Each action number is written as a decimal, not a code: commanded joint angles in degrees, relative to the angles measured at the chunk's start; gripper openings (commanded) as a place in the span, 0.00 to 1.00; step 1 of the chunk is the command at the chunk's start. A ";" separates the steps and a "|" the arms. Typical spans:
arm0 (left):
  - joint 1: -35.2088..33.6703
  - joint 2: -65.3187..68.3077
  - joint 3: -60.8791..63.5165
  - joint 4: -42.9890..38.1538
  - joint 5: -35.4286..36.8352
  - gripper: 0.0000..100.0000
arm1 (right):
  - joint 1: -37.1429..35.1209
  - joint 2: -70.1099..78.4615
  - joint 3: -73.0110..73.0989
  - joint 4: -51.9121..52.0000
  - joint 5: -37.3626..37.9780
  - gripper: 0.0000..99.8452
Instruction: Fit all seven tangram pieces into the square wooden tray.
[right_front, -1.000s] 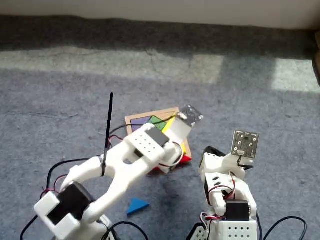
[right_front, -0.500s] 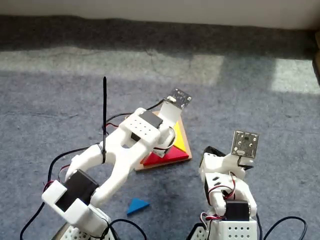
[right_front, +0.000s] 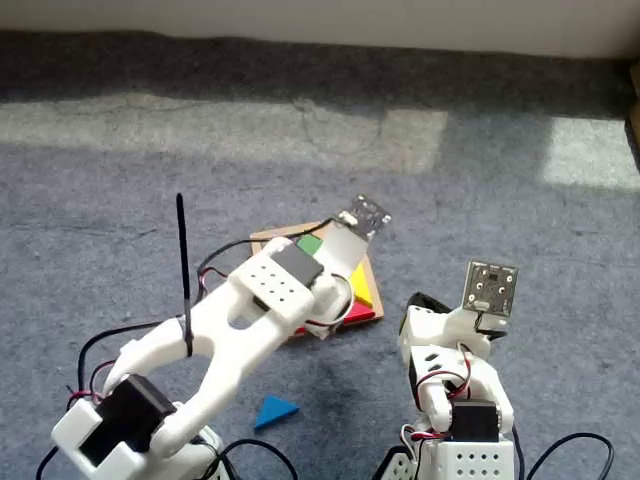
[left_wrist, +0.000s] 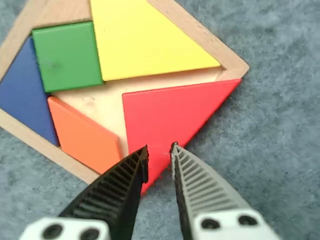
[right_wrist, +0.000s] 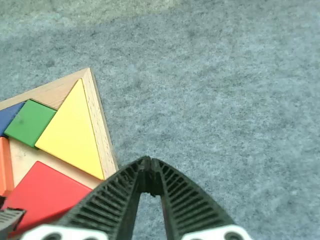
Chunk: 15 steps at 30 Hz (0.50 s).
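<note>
The square wooden tray (left_wrist: 227, 57) holds a big yellow triangle (left_wrist: 145, 42), a green square (left_wrist: 65, 55), a dark blue piece (left_wrist: 22, 95) and an orange piece (left_wrist: 85, 140). A big red triangle (left_wrist: 165, 112) lies askew, its outer edge over the tray's rim. My left gripper (left_wrist: 159, 150) hovers at that edge, its fingers a narrow gap apart with nothing between them. A small blue triangle (right_front: 275, 410) lies on the carpet by the left arm's base. My right gripper (right_wrist: 149, 167) is shut, off the tray's corner (right_wrist: 97, 120).
Grey carpet surrounds the tray (right_front: 262, 240). The left arm (right_front: 270, 290) covers much of the tray in the high view. The right arm (right_front: 455, 375) stands folded at the near right. Bare wood (left_wrist: 100, 102) shows between the pieces.
The left arm rose a little. The right arm kept still.
</note>
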 joint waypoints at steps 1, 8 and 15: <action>-0.57 2.07 0.31 -2.99 0.35 0.10 | 0.48 -0.66 8.04 -1.27 0.62 0.01; -9.36 9.27 -4.70 -2.73 0.35 0.10 | 0.48 -0.57 8.04 -1.27 0.62 0.01; -9.19 5.93 -4.88 1.76 0.53 0.10 | 0.48 -0.57 8.04 -1.27 0.62 0.01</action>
